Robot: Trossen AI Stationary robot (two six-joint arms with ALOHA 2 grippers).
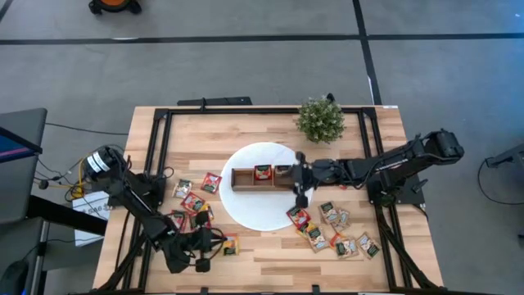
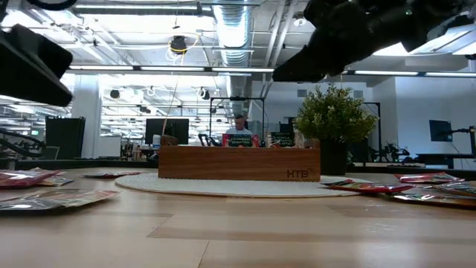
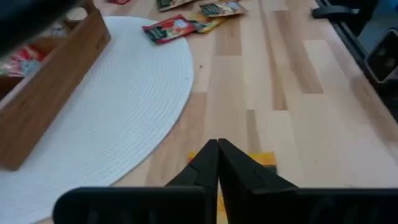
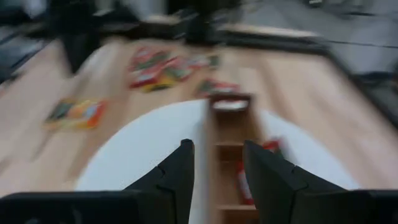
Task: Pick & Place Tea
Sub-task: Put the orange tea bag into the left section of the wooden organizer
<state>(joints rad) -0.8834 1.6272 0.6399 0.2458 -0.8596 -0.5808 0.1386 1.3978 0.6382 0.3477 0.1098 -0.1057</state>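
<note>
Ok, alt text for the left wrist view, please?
The left gripper is shut above a yellow sachet on the wooden table. Beyond it lie the white mat, the wooden box and more sachets.

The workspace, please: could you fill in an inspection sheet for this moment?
Surface: wooden table with a white round mat.
Job's things: tea sachets scattered on the left, more on the right; the wooden box on the mat holds some.
Clutter: small green plant behind the mat.
Grippers: left gripper shut, low over a yellow sachet near the front edge; whether gripped, cannot tell. Right gripper open, empty, above the box.
Cables: bundle at the left arm's base.
Surroundings: open hall; a person far behind.
</note>
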